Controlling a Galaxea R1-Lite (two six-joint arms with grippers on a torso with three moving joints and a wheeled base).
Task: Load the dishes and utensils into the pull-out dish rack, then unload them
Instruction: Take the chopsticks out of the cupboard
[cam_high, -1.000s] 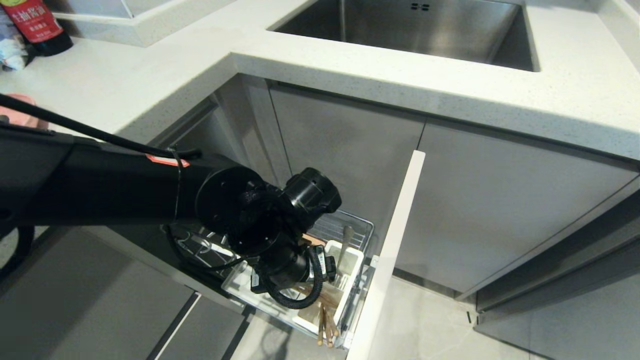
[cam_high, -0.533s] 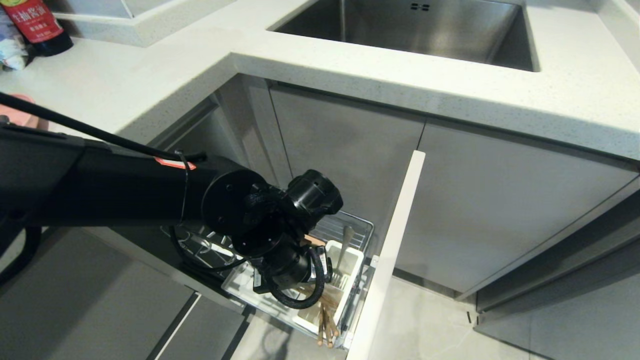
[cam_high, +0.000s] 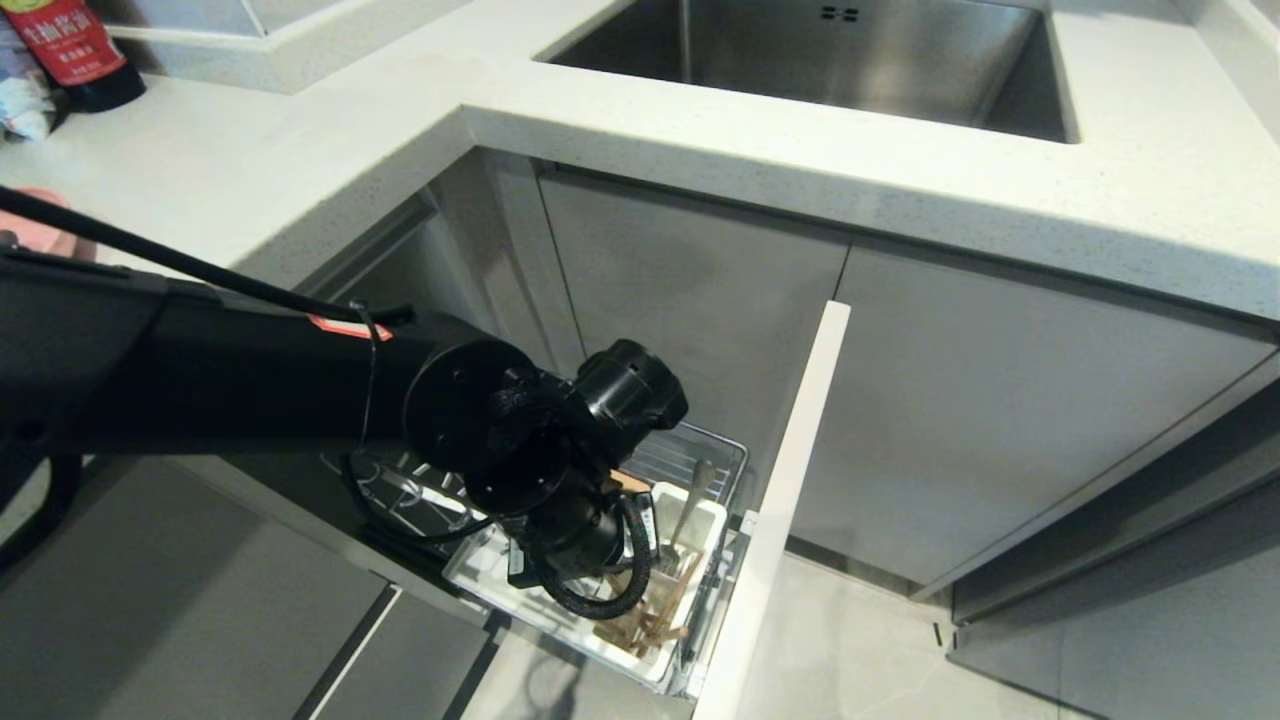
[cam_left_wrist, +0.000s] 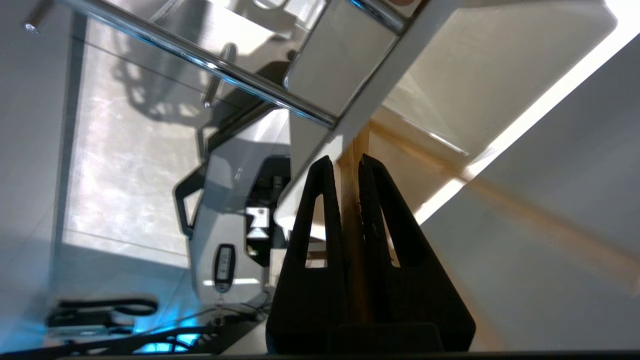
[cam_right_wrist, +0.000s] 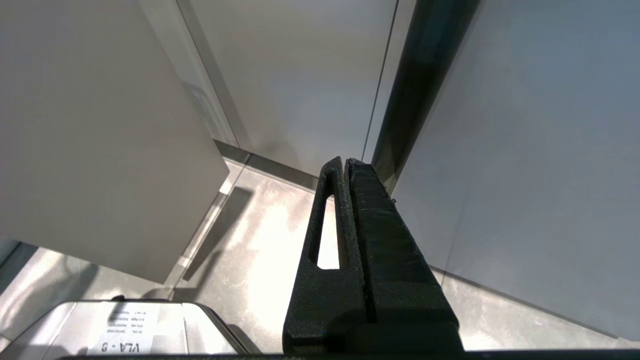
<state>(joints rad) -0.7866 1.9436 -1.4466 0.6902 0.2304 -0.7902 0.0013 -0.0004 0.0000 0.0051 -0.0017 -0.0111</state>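
The pull-out dish rack (cam_high: 700, 447) stands drawn out under the counter, its pale front panel (cam_high: 785, 490) edge-on. In its white utensil box (cam_high: 716, 513) lean the wooden chopsticks (cam_high: 652, 627) and the grey metal spoon (cam_high: 690, 508). My left arm reaches down into the box, and its wrist (cam_high: 575, 535) hides the fingers in the head view. In the left wrist view my left gripper (cam_left_wrist: 345, 162) is shut on the chopsticks (cam_left_wrist: 350, 210), a light wooden strip pinched between the black fingers. My right gripper (cam_right_wrist: 345, 162) hangs shut and empty above the floor by the cabinets.
The speckled countertop (cam_high: 700, 130) overhangs the rack, with the steel sink (cam_high: 850, 55) behind it. A red-labelled bottle (cam_high: 75, 50) stands at the far left. A pink dish edge (cam_high: 25, 198) shows behind my left arm. Grey cabinet doors (cam_high: 1000, 420) flank the rack.
The left fingers have closed on the chopsticks. The chopsticks, which stuck out over the box's near end, now lean slanted inside it. The spoon has tipped slightly.
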